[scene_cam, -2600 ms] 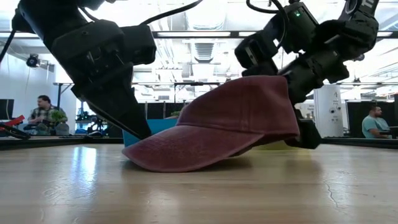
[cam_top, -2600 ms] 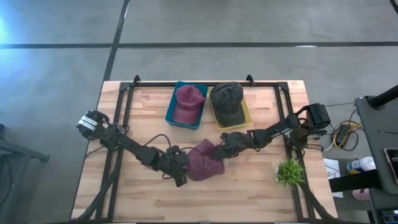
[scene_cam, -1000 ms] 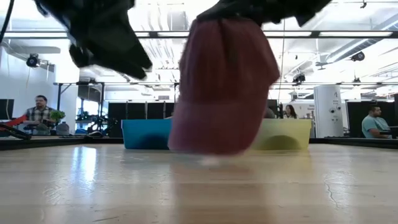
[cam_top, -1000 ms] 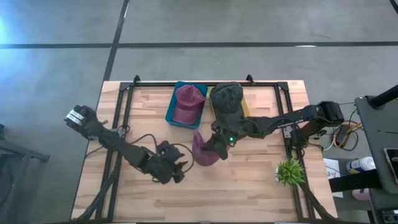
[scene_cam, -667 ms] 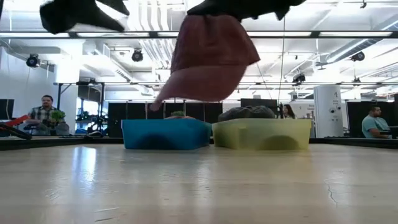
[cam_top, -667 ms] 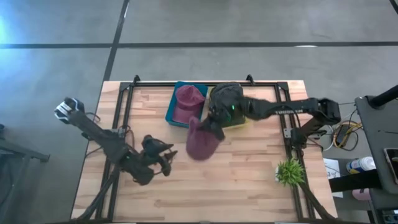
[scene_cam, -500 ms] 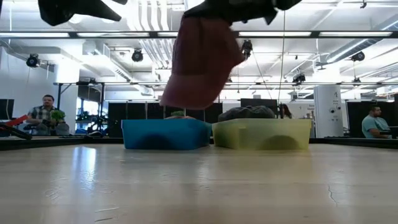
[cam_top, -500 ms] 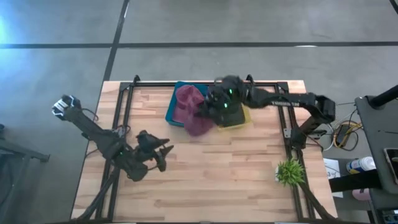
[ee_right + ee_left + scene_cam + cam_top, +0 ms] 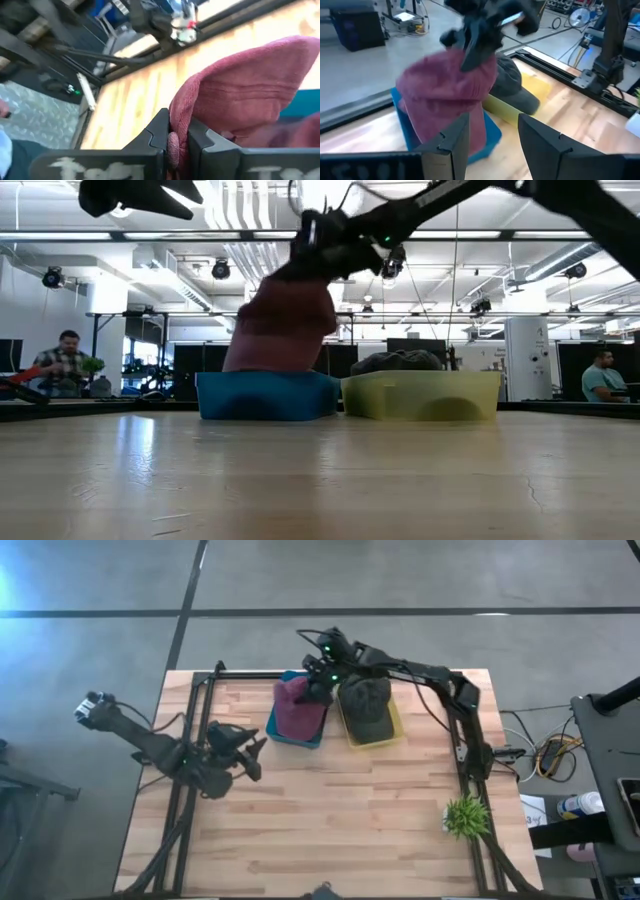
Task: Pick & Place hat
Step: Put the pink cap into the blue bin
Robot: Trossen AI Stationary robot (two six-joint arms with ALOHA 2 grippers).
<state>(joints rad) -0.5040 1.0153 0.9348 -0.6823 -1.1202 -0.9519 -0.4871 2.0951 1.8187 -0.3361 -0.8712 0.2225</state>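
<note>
A maroon hat (image 9: 281, 328) hangs from my right gripper (image 9: 175, 142) over the blue bin (image 9: 266, 396) at the table's far edge. Its lower part reaches down into the bin. In the high view the hat (image 9: 298, 708) fills the bin (image 9: 274, 726), below my right gripper (image 9: 313, 678). More maroon cloth (image 9: 292, 136) lies in the bin under it. A dark olive hat (image 9: 367, 702) lies in the yellow bin (image 9: 396, 726) beside it. My left gripper (image 9: 250, 752) hovers open left of the bins, touching nothing; its wrist view shows its fingers (image 9: 451, 145) apart. My right gripper pinches a bunched fold of the maroon hat's cloth (image 9: 176, 116) between its two fingers, at the hat's upper end. One layer or several, I cannot tell. The fingers slant down from above and from the table's right. The hat hangs slack below them, its lower end in the blue bin.
A black frame rail (image 9: 330, 674) runs along the table's far edge behind the bins. A small green plant (image 9: 465, 816) stands near the right edge. Bare wood (image 9: 340, 820) stretches across the middle and near side. People sit in the room beyond the table (image 9: 62, 360).
My right gripper has carried the maroon hat from the table's middle up and toward the far edge, then down over the blue bin, where the hat's lower end now dips in. My left gripper has drawn back toward the left edge, staying open.
</note>
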